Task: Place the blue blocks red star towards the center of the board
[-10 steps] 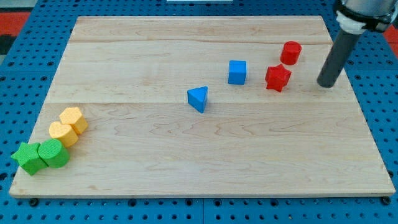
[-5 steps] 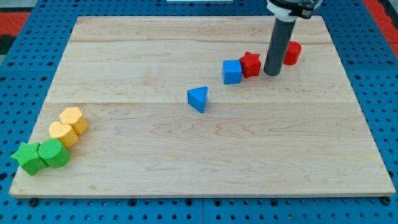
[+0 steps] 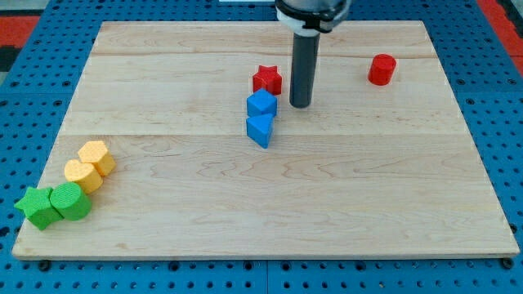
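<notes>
The counter (image 3: 245, 204) fills the frame. The rod's upper part is cut off at the top edge; it carries no jaws. My tip (image 3: 300, 105) stands just right of the blue cube (image 3: 261, 104), which touches the blue triangular block (image 3: 260, 130). The red star (image 3: 266, 79) sits above the cube.

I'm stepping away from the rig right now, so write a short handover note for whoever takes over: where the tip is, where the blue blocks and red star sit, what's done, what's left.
My tip is down on the board, just to the view's right of the blue cube, with a small gap.
The blue cube sits against the blue triangular block below it; the red star is just above the cube.
Done: all three are bunched close together, a little above the board's centre.
Left: perhaps a small nudge toward the view's bottom to centre them.
The red cylinder stays out at upper right.
</notes>
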Available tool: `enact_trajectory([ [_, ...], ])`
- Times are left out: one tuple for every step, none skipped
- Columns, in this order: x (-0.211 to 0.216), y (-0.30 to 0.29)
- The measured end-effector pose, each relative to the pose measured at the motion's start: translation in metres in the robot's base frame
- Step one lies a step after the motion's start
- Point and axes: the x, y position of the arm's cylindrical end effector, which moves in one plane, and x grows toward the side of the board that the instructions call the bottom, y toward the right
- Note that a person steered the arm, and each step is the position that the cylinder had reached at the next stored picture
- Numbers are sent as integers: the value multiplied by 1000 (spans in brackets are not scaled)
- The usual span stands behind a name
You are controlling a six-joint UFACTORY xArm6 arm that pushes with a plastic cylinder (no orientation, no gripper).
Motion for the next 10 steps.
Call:
enact_trajectory([
  [53,-2],
  [79,-27],
  [76,-78],
  [54,-109],
  [33,-91],
  [52,-57],
  [83,-43],
  [91,-7],
  [84,11],
  [83,11],
])
